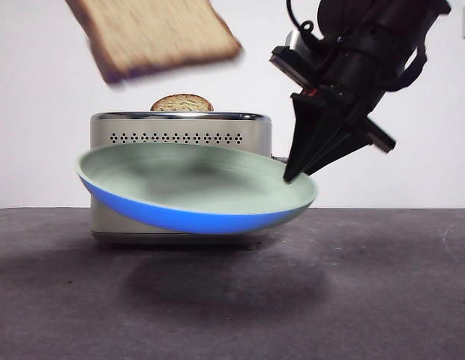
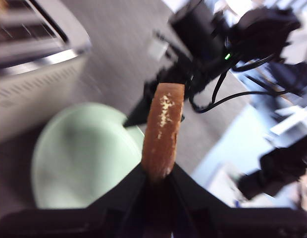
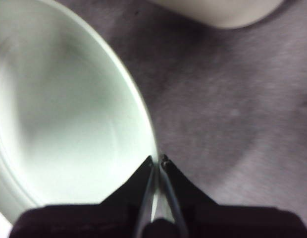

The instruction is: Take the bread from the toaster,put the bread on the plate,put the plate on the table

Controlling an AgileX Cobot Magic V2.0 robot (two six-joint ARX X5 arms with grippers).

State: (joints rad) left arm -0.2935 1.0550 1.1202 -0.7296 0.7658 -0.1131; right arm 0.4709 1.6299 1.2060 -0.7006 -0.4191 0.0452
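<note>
- The bread (image 1: 154, 34) is held up in the air, above the toaster (image 1: 180, 139) and off to one side of it. It is blurred in the front view.
- The left gripper (image 2: 156, 176) is clenched on the bread, with the dark crust edge squeezed between its two jaws.
- The plate (image 1: 195, 187) is lifted off the surface (image 1: 382, 300) and is tilted. Its shadow is seen on the surface under it.
- The plate is seen in front of the toaster, and it is lower than the bread.
- The right gripper (image 1: 291, 176) is clenched on the plate's rim. In the right wrist view, the thin rim is pinched between the two jaws.
- A second slice (image 1: 181, 103) is seen poking out of the top of the toaster. Only its small brown rounded top is shown.
- The toaster is standing on the surface, behind the plate.
- The inside of the plate is pale green, and its underside looks blue in the front view.
</note>
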